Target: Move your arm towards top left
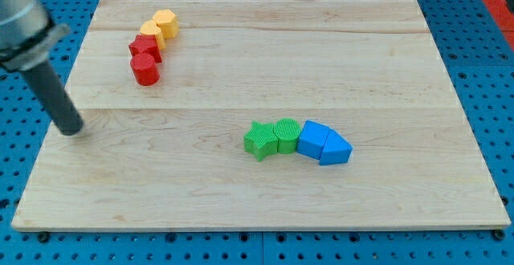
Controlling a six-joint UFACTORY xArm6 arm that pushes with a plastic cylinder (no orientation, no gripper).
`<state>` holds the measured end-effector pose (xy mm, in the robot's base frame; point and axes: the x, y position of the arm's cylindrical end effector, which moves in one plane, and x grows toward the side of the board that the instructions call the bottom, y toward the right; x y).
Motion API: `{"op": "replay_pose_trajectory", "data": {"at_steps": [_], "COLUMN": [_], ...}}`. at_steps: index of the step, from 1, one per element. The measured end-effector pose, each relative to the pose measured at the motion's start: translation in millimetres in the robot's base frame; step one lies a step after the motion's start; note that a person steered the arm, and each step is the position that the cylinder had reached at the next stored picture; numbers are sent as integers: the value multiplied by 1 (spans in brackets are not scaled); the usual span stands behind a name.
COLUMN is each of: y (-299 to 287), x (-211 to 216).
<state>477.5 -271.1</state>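
Nearest the view's bottom, a green star [258,140], green cylinder [285,135], blue cube [314,139] and blue wedge [336,148] touch in a row. My tip [71,128], a bare rod with no claw, rests at the board [241,193]'s left edge. Farther up, red cylinder [145,69], red block [145,47], orange block [152,30] and yellow block [166,22] touch in a line.

There are no words, numbers, labels or signs to read here — not on the wooden worktop [265,96], not on the coloured blocks, and not on the blue board with holes [482,72] around it — all are plain.
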Motion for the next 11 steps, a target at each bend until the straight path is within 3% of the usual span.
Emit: {"op": "replay_pose_trajectory", "data": {"at_steps": [2, 5, 8, 11], "y": [-5, -34, -9, -5], "x": [-11, -59, -187, -226]}}
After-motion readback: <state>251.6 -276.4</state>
